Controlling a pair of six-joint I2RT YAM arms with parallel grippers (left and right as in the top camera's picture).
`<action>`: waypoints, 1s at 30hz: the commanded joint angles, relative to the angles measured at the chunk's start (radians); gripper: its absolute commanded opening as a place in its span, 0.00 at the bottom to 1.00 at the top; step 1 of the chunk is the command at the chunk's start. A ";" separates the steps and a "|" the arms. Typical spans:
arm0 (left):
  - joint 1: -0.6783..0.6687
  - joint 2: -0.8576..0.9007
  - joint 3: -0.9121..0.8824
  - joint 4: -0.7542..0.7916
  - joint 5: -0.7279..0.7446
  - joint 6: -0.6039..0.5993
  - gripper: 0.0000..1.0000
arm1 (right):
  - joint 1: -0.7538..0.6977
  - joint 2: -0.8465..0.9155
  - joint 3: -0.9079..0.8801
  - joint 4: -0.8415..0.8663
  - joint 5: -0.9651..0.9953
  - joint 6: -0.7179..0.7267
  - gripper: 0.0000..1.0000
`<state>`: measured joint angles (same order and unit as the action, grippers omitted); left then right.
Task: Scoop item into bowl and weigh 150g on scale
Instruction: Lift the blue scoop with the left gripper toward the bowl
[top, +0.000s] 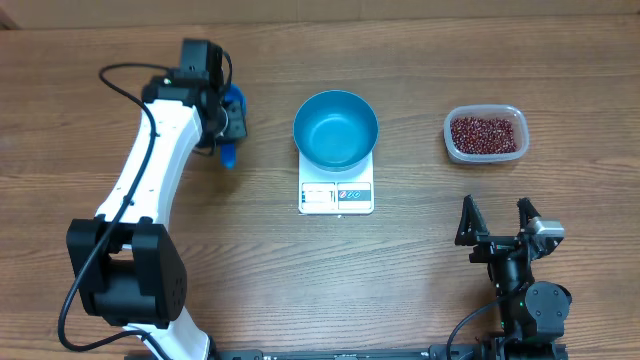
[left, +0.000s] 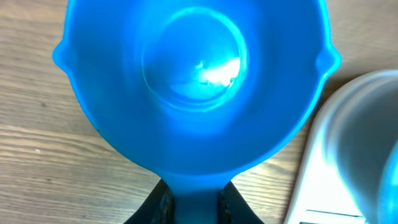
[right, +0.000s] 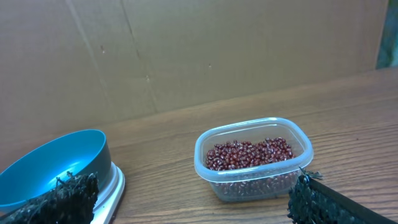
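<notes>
Atop scale (top: 336, 197), empty bowl (top: 335, 130); tub (top: 449, 140): beans (top: 485, 134); left hand (left: 193, 205) grips scoop (left: 193, 81); right hand (top: 493, 205) open.

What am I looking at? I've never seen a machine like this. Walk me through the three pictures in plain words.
These are two robot arms at a wooden table, each ending in a two-finger gripper. The overhead picture looks straight down. The other two come from small cameras on the wrists, looking past each arm's own fingers. On the table stands a white kitchen scale with an empty blue bowl on it. To the robot's right is a clear tub of red-brown beans. The left gripper pinches the handle of a small blue scoop, which fills its wrist view. The right gripper is open, holds nothing, and faces the tub.
</notes>
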<state>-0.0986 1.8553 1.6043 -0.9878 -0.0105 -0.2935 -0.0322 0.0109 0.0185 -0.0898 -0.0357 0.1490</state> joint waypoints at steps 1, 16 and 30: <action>-0.006 -0.035 0.119 -0.025 0.046 -0.025 0.09 | -0.003 -0.008 -0.011 0.006 0.012 0.000 1.00; -0.005 -0.036 0.179 -0.036 0.259 -0.030 0.05 | -0.003 -0.008 -0.011 0.006 0.012 0.000 1.00; 0.081 -0.038 0.179 -0.035 0.791 -0.231 0.04 | -0.003 -0.008 -0.011 0.011 -0.020 0.054 1.00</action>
<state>-0.0284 1.8515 1.7561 -1.0328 0.5602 -0.4667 -0.0322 0.0109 0.0185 -0.0895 -0.0372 0.1547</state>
